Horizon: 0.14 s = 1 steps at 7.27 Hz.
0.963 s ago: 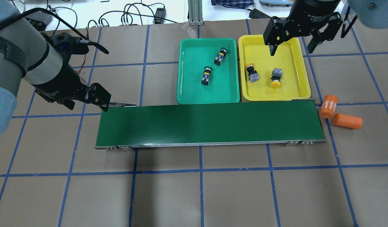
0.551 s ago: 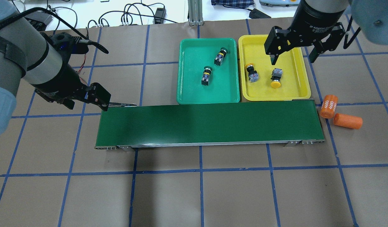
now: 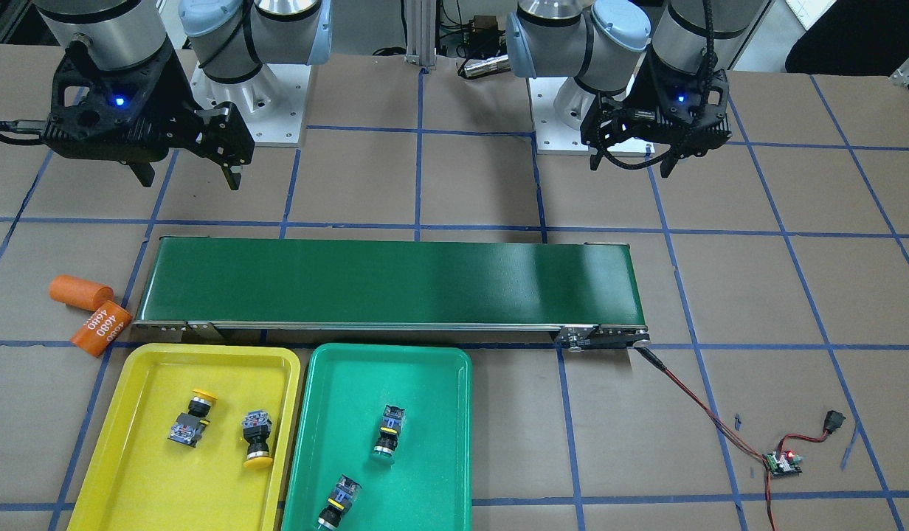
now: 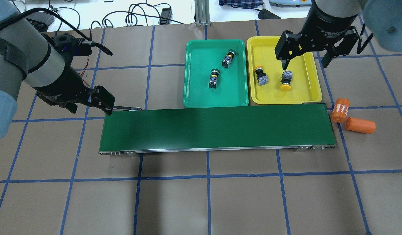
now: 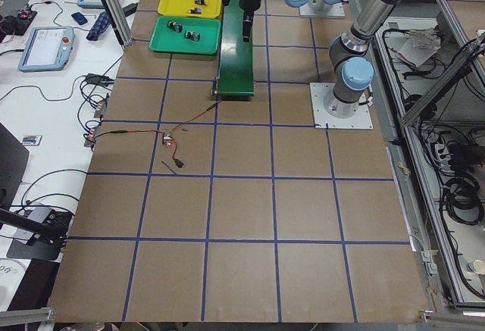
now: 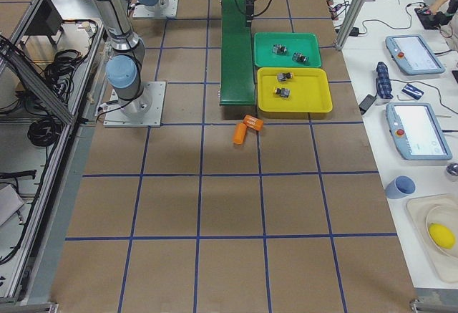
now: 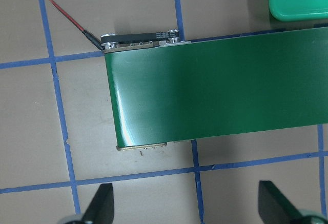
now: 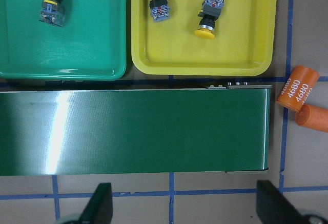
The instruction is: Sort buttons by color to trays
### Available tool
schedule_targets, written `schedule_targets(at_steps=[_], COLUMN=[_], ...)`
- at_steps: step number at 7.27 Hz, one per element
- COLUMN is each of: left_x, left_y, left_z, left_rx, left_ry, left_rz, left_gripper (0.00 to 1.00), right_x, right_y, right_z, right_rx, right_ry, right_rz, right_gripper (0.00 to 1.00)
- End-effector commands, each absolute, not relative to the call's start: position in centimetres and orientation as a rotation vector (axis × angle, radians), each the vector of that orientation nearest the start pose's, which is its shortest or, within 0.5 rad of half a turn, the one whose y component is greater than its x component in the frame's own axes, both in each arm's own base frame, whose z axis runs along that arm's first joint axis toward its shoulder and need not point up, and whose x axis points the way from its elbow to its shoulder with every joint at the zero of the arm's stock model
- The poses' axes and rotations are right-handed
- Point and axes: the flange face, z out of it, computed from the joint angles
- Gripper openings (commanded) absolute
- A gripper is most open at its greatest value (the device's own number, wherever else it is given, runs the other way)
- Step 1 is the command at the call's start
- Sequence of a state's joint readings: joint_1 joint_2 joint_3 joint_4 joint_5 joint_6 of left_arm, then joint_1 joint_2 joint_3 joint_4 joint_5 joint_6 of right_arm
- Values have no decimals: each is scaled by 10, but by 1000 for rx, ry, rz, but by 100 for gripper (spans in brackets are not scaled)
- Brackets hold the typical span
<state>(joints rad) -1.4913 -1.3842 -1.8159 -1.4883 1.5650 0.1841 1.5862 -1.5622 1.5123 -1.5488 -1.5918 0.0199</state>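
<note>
Two yellow-capped buttons (image 4: 261, 75) (image 4: 286, 81) lie in the yellow tray (image 4: 302, 94). Two green-capped buttons (image 4: 227, 58) (image 4: 214, 78) lie in the green tray (image 4: 201, 94). My right gripper (image 4: 305, 63) hangs high and open with nothing in it. In the right wrist view both trays, the yellow tray (image 8: 205, 60) and the green tray (image 8: 61, 55), lie beyond the belt. My left gripper (image 4: 90, 109) is open and empty, raised by the belt's left end; its fingers (image 7: 102, 206) stand wide apart in the left wrist view.
A long dark-green conveyor belt (image 4: 217, 129) runs across the table in front of the trays. Two orange cylinders (image 4: 340, 110) (image 4: 360, 125) lie off its right end. A red wire runs from the belt's left end to a small circuit board (image 3: 785, 462).
My right gripper has moved down the overhead view, toward the robot, staying open and empty. The left arm and all buttons have not moved.
</note>
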Motion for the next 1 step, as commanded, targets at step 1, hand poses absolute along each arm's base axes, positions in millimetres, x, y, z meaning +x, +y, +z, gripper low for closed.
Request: schedule_targets(at_steps=[1], left_x=[-101], left_y=[-422], left_z=[460], left_rx=[166], left_ry=[3139], left_rz=[-37], left_gripper=[100], right_x=[139], right_y=[-496], right_z=[510], right_rx=[8], right_ry=[3162], right_rz=[-44], right_gripper=[100])
